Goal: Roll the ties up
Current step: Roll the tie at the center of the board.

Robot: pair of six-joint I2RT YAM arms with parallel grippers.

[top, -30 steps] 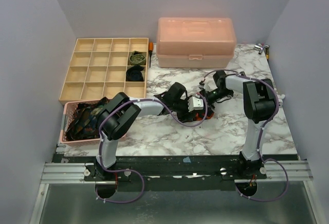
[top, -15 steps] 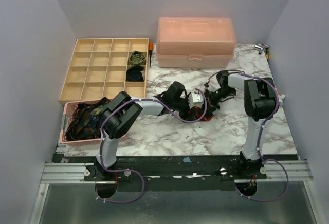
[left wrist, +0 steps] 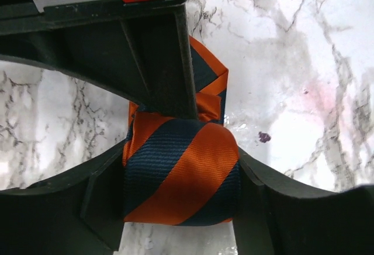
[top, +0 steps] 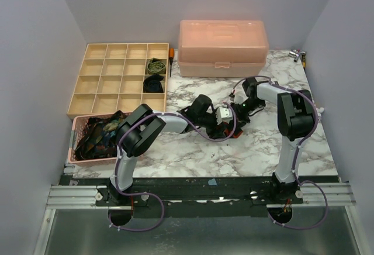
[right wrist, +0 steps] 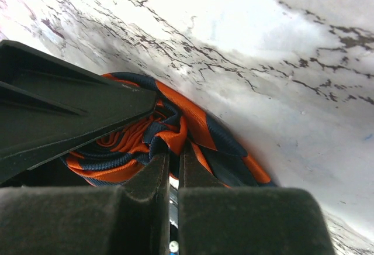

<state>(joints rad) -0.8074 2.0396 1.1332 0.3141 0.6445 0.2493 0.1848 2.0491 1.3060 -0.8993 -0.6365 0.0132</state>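
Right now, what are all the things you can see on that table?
striped necktie: one, orange and navy, rolled, table centre, between both grippers
olive tie: one, rolled, tray's right column, second from top
black tie: one, rolled, compartment below it
divider tray: one, tan, back left
basket: one, pink, front left
loose ties: a heap, dark patterned, in the basket
lidded box: one, pink, back centre
orange item: one, between tray and box
metal item: one, back right, unclear
table: one, white marble
cables: purple, along both arms
left gripper: one, black, closing around the roll
right gripper: one, black, shut on the roll's core
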